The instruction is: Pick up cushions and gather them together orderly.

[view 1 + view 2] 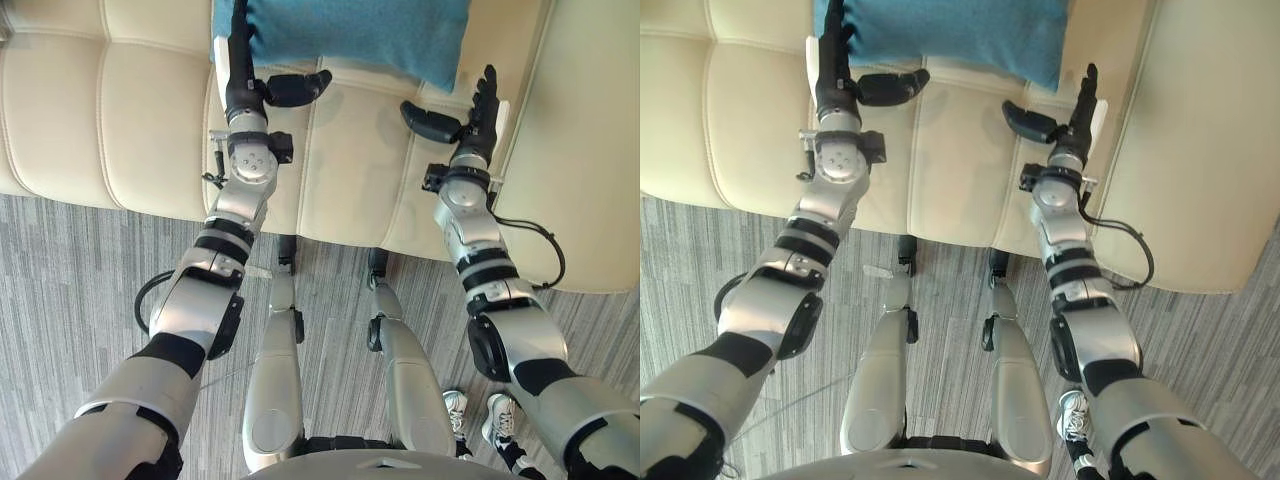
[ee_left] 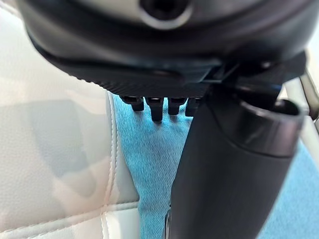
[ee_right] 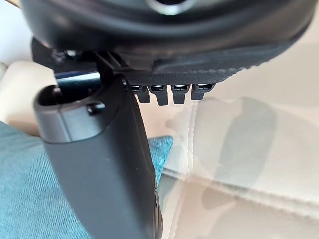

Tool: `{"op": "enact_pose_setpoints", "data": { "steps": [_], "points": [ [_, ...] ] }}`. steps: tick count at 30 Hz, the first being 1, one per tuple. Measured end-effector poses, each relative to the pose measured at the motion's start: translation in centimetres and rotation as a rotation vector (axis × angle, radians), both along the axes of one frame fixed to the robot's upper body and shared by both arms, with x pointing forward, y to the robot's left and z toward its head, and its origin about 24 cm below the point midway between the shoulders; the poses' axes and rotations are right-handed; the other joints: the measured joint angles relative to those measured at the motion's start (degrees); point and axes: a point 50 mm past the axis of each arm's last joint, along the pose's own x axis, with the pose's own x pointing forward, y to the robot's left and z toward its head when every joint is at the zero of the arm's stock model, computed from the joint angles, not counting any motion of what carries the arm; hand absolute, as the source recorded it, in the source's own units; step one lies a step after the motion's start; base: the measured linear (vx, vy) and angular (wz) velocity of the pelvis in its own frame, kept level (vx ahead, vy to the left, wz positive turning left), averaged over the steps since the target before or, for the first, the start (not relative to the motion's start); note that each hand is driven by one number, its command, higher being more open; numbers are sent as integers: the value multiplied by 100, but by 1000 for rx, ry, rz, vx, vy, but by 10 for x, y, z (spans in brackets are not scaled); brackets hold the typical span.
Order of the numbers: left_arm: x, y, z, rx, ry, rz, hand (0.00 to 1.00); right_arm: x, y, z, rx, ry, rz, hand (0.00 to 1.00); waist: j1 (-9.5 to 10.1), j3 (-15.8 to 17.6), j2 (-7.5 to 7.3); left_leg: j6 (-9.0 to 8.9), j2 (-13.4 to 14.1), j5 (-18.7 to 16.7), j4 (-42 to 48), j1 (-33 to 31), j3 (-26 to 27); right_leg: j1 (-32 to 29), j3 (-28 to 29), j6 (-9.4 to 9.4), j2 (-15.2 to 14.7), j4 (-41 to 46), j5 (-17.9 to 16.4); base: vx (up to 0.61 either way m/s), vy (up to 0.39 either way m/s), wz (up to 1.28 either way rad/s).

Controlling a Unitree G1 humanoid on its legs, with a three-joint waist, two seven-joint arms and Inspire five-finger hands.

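A teal cushion (image 1: 350, 30) lies on the cream sofa seat (image 1: 130, 110), reaching past the view's far edge. My left hand (image 1: 243, 70) is moving at the cushion's left edge, fingers straight and thumb (image 1: 297, 88) stretched out below its near edge. My right hand (image 1: 482, 112) stands open just right of the cushion's near right corner (image 1: 443, 78), thumb (image 1: 430, 120) pointing inward under it. The left wrist view shows the cushion's teal cloth (image 2: 149, 159) past the straight fingers. In the right wrist view its corner (image 3: 162, 149) lies beside the thumb.
The sofa's padded armrest (image 1: 590, 140) rises close on the right of my right hand. Grey striped carpet (image 1: 80, 260) runs in front of the sofa. White shoes of a person (image 1: 478, 410) stand on the carpet at the lower right.
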Motion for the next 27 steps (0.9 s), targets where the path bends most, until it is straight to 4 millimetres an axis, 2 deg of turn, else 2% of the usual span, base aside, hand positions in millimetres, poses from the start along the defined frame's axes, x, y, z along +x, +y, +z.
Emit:
{"op": "enact_pose_setpoints", "data": {
  "steps": [1,2,3,4,7,8,9,10,11,12,15,17,19,22,25,27],
  "points": [
    [-2,5,-4,-11,4,12,100,-5,-6,-4,-3,0,-15,100,2,-2,0,-2,0,-2,0,48,0,15,0,-1,-3,69,-38,88,73,7],
    [-11,22,-15,-58,5,45,100,-19,-24,-14,-5,3,-46,100,5,-6,0,-22,2,-21,0,214,-11,144,-10,-1,-5,172,-128,87,64,7],
    [-15,27,-19,-80,2,52,100,-25,-30,-18,-4,2,-53,100,10,-16,0,-32,0,-33,-1,267,-16,177,-15,-5,-7,223,-169,104,59,9],
    [-27,37,-31,-139,-6,61,100,-40,-40,-30,-5,4,-63,100,35,-105,1,-81,-6,-111,-1,352,-24,195,-24,-12,-11,381,-287,117,22,8],
    [-51,49,-58,-228,3,57,100,-65,-53,-52,-8,36,-56,100,67,-320,-4,-74,-7,-152,-1,450,-45,201,-47,-20,-24,607,-462,102,-2,6],
    [-61,52,-72,-266,19,52,100,-76,-56,-61,-14,60,-52,100,94,-382,-1,-59,-6,-166,-1,536,-45,238,-50,-20,-37,698,-541,128,-21,9],
    [-78,51,-99,-315,67,51,100,-93,-56,-79,-1,101,-44,100,131,-420,-2,-60,-18,-216,0,760,-45,418,-64,-25,-57,805,-672,129,-24,10],
    [-84,50,-110,-333,96,52,100,-100,-56,-86,9,118,-43,100,147,-477,1,-51,-30,-241,-1,815,-48,457,-73,-23,-67,853,-731,166,-28,17],
    [-101,47,-140,-369,184,50,100,-117,-54,-105,38,171,-40,100,158,-645,1,-52,-51,-302,0,938,-68,556,-114,-25,-91,953,-861,154,-41,16],
    [-114,45,-159,-393,245,53,100,-126,-51,-117,59,207,-34,100,158,-776,-10,-46,-50,-329,0,1004,-74,604,-127,-27,-106,1010,-938,201,-53,18],
    [-167,32,-223,-483,476,52,100,-161,-33,-159,138,350,16,100,180,-1127,-19,-29,-78,-501,2,1478,-49,1039,-142,-17,-148,1094,-1176,139,-41,8],
    [-190,26,-248,-505,592,29,100,-177,-23,-178,167,432,59,100,179,-1313,-10,-9,-85,-591,31,1699,-35,1274,-166,-20,-163,1082,-1272,105,-29,6],
    [-215,22,-278,-523,746,6,100,-194,-6,-207,200,567,132,100,177,-1704,-7,-27,-86,-738,166,1845,-14,1536,-186,-23,-146,995,-1301,91,-7,3],
    [-240,16,-310,-499,934,-8,100,-212,11,-239,226,733,191,100,178,-2009,37,-37,-64,-911,268,2188,41,1964,-180,-25,-119,793,-1305,22,6,-4],
    [-265,15,-334,-452,1101,-5,100,-230,20,-262,221,872,230,100,179,-2374,58,-9,-42,-1014,261,2404,172,2219,-174,8,-109,580,-1309,9,16,-16],
    [-276,15,-345,-418,1187,-6,100,-241,21,-273,220,946,230,100,169,-2493,68,-14,-38,-1038,240,2511,182,2388,-176,53,-98,420,-1230,16,12,-5]
  ]
}}
